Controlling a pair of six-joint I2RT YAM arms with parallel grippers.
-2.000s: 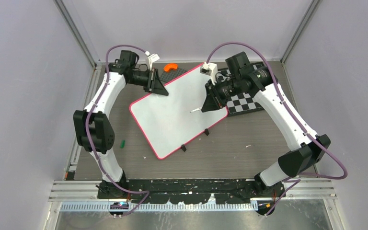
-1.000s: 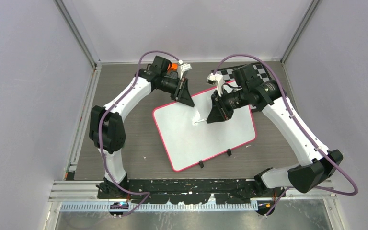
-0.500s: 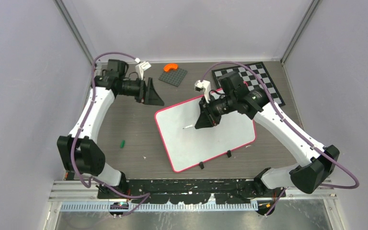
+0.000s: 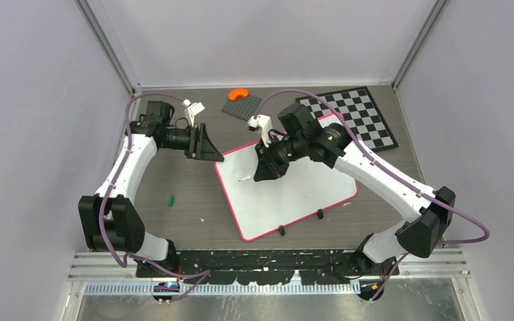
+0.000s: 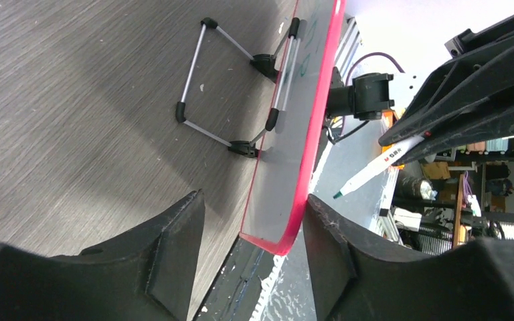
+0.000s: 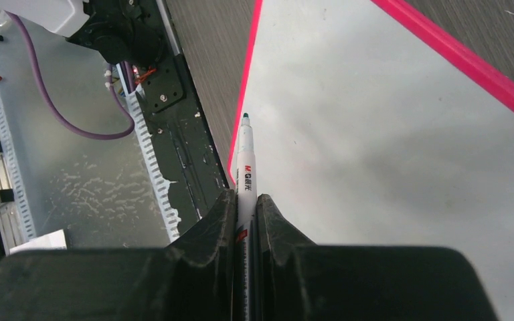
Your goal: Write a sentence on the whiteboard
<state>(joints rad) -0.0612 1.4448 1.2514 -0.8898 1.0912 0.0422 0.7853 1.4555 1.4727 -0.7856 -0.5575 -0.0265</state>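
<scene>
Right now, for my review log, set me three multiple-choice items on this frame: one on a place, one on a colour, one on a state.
1. In the top view, where does the chessboard lie relative to the whiteboard?
A. Toward the far right corner of the table
B. At the near left corner
C. Under the whiteboard

2. What colour is the whiteboard's rim?
A. Blue
B. Black
C. Red-pink

3. What is the state of the right gripper?
A. Open and empty
B. Shut on the marker
C. Shut with nothing between the fingers

Answers:
1 A, the checkered board sits beyond the whiteboard's far right edge.
2 C, both wrist views show a red-pink border.
3 B, the right wrist view shows both fingers pressed against the marker's barrel.
</scene>
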